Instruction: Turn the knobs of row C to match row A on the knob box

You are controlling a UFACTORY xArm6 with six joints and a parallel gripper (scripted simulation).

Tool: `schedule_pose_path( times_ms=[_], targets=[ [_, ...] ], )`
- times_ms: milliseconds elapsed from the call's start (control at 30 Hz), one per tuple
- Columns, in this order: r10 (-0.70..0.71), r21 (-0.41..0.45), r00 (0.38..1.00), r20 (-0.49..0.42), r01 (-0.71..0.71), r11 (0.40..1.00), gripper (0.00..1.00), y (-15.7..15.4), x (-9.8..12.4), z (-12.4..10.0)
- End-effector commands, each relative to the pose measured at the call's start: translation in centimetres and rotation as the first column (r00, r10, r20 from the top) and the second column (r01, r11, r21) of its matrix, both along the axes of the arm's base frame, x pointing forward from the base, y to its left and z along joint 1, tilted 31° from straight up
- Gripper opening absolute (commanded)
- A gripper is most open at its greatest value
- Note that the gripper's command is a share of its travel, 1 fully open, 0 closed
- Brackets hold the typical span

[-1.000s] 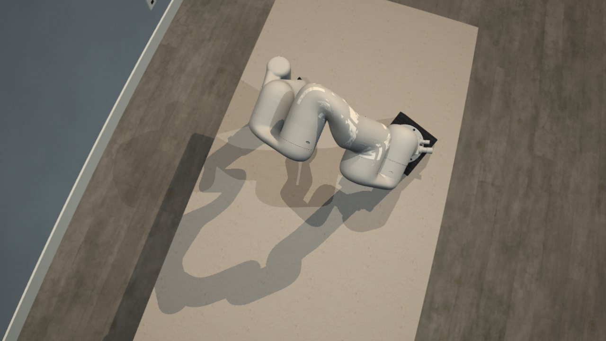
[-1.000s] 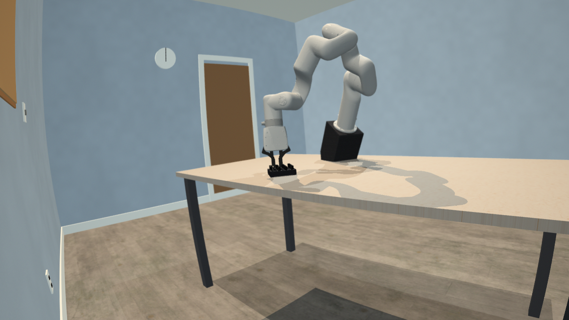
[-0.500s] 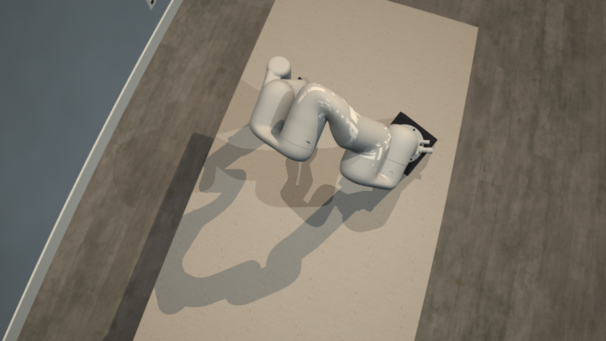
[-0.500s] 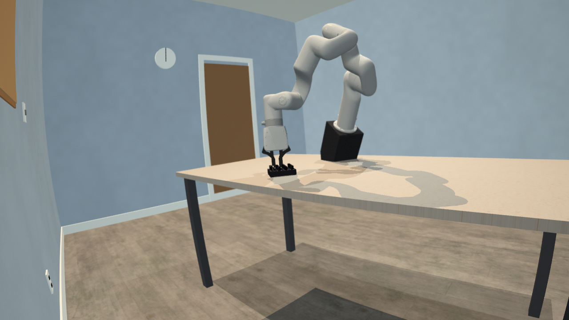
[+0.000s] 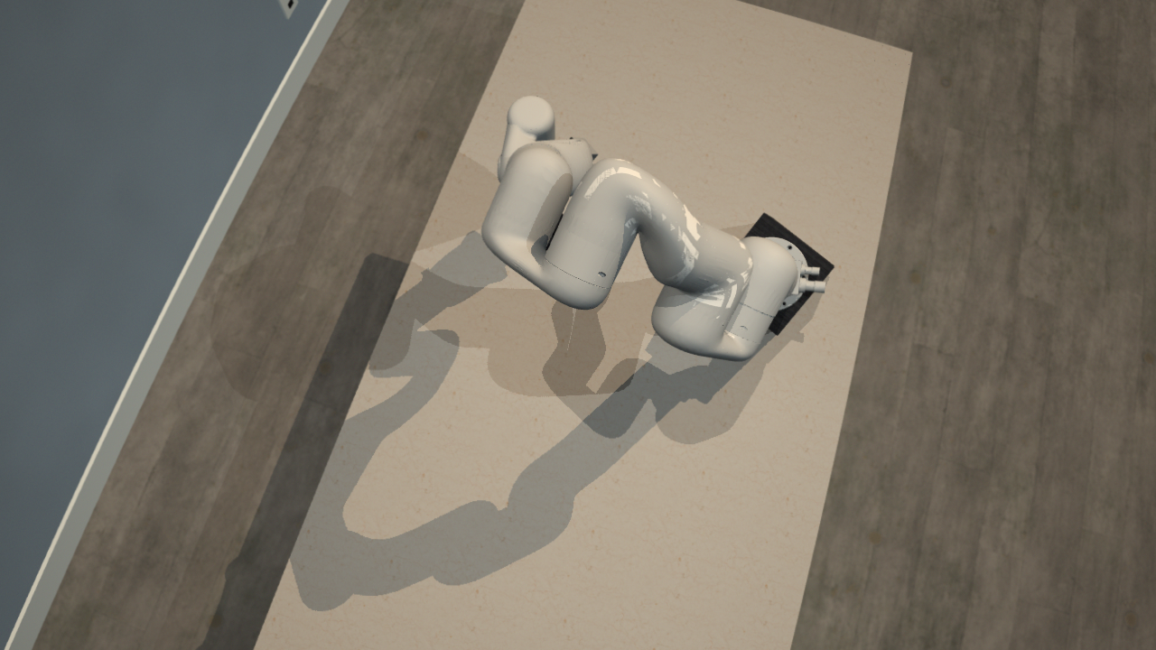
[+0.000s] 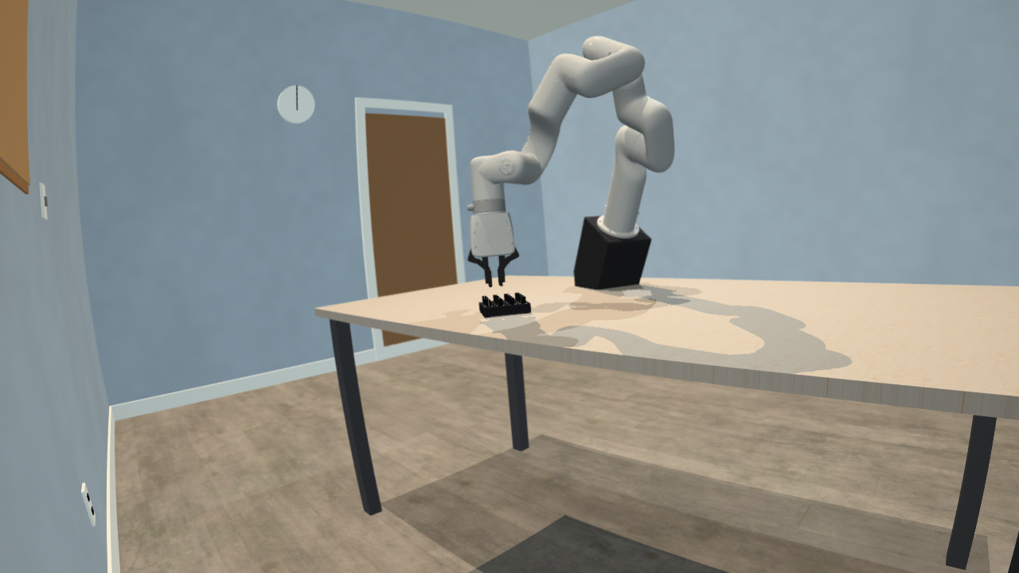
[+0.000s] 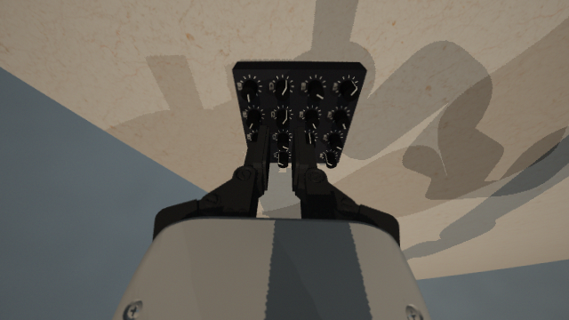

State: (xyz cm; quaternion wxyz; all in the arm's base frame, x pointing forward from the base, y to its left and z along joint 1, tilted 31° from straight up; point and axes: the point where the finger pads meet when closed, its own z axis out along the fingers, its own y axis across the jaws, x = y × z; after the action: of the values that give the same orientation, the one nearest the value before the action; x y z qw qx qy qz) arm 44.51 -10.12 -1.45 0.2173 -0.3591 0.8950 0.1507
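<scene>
The black knob box stands on its feet on the table, near the far left corner in the exterior view. In the overhead view the arm hides it. In the wrist view it shows four rows of black knobs with white lines. My gripper hangs a little above the box, over its near rows. Its fingers stand a small way apart with nothing between them. In the wrist view the fingers frame a knob in the second column and hide parts of the knobs on either side.
The arm's black base stands on the table behind the box. The table edge runs close to the box.
</scene>
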Motion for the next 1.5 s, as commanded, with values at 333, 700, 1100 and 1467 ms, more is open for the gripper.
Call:
schedule_pose_path(
  times_ms=[333, 700, 1100, 1467],
  targets=[
    [-0.001, -0.001, 1.0, 0.001, 0.001, 1.0, 0.19, -0.3, -0.1, 0.5],
    [0.05, -0.018, 0.998, 0.026, -0.049, 0.999, 0.19, -0.3, -0.1, 0.5],
    [0.351, -0.143, 0.924, 0.15, -0.331, 0.933, 0.19, -0.5, -0.2, 0.9],
    [0.659, -0.318, 0.715, 0.234, -0.584, 0.747, 0.19, -0.7, -0.3, 1.4]
  ],
)
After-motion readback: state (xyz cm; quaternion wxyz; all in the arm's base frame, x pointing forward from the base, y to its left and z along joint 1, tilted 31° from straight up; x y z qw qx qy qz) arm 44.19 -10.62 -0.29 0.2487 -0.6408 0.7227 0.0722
